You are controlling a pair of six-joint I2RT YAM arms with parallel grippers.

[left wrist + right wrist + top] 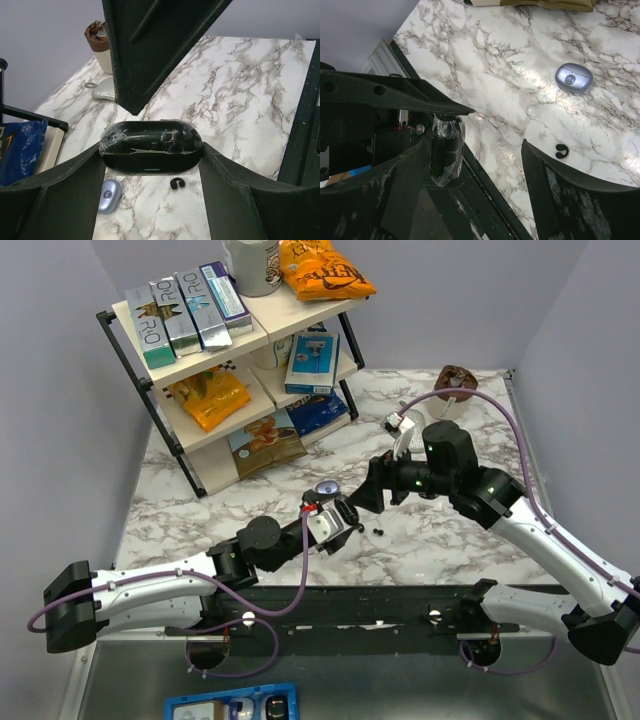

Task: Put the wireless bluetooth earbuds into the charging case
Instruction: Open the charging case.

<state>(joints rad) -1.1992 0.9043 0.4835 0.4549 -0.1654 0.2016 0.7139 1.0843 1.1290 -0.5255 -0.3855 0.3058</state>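
Note:
My left gripper is shut on the black charging case, which is wrapped in glossy clear tape and held well above the table. The same case shows in the right wrist view, close beside one finger of my right gripper. That gripper is open with nothing between its fingers and hovers just beside the case. One small black C-shaped earbud lies on the marble in front of the case, and it also shows as the earbud in the right wrist view.
A silver-blue oval case lies on the marble near the grippers. A shelf rack of snack boxes and bags stands at the back left. A cup is at the back right. A black rail runs along the near edge.

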